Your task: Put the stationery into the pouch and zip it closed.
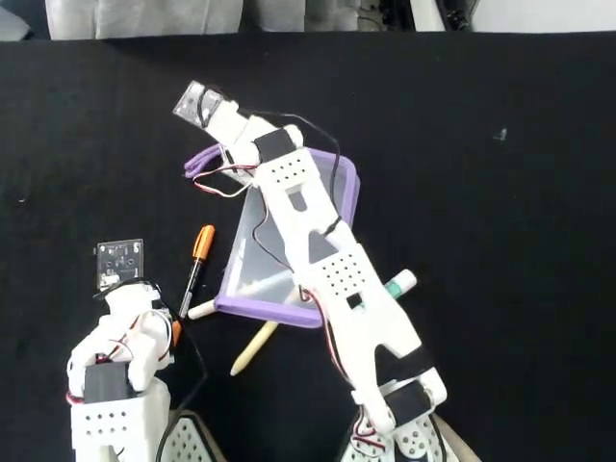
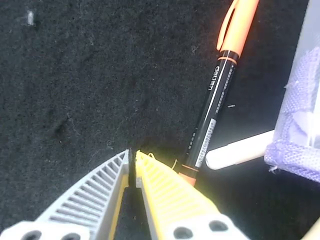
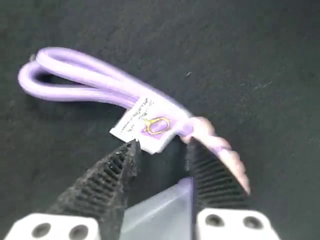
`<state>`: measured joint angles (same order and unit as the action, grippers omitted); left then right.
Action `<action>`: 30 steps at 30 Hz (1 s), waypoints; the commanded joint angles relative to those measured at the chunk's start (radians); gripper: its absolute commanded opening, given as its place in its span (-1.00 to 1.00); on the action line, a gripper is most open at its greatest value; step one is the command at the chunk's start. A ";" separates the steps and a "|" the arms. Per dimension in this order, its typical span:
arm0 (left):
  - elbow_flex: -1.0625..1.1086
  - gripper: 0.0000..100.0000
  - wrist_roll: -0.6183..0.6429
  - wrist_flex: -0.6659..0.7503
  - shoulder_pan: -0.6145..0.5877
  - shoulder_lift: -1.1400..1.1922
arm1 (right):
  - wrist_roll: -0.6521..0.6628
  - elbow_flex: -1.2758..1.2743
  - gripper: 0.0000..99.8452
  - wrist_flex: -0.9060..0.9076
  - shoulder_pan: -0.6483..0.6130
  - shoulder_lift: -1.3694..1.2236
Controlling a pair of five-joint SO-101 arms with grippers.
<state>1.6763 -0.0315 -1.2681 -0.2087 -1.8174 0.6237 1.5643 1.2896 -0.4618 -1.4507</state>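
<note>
The left fingers (image 2: 160, 185), one ribbed grey plastic and one yellow, are pressed together on nothing. Just beside their tips lies a slim pen (image 2: 212, 105) with a black barrel bearing white print and an orange cap with a clip. Past it, a rounded white marker (image 2: 240, 150) reaches the purple mesh pouch (image 2: 300, 145). The right fingers (image 3: 107, 175), black and ribbed, stand apart at the pouch's white printed label (image 3: 145, 125). A glossy lilac cord loop (image 3: 75, 82) lies beyond on the black felt desk (image 3: 260, 55).

you're looking at a black table (image 1: 520, 289) with a matte, cloth-like top, and a small pale speck (image 1: 500, 135) sits on it. beyond its far edge hangs a pale grey backdrop (image 1: 144, 17), with a dark shape (image 1: 454, 12) beside it.
</note>
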 commanded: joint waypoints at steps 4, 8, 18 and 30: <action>0.024 -0.94 -0.005 -0.005 -0.005 -0.005 | 0.060 0.035 -0.98 0.117 0.011 0.070; 0.024 -0.94 -0.005 -0.005 -0.005 -0.005 | 0.061 0.071 -0.98 0.253 0.003 0.116; 0.024 -0.94 -0.005 -0.005 -0.005 -0.005 | 0.009 0.110 -0.97 0.376 0.101 0.232; 0.024 -0.94 -0.005 -0.005 -0.005 -0.005 | -0.259 0.105 -0.56 0.114 0.135 0.151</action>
<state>1.6763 -0.0315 -1.2681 -0.2087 -1.8174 0.3828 1.6226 1.4599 -0.3145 -1.2912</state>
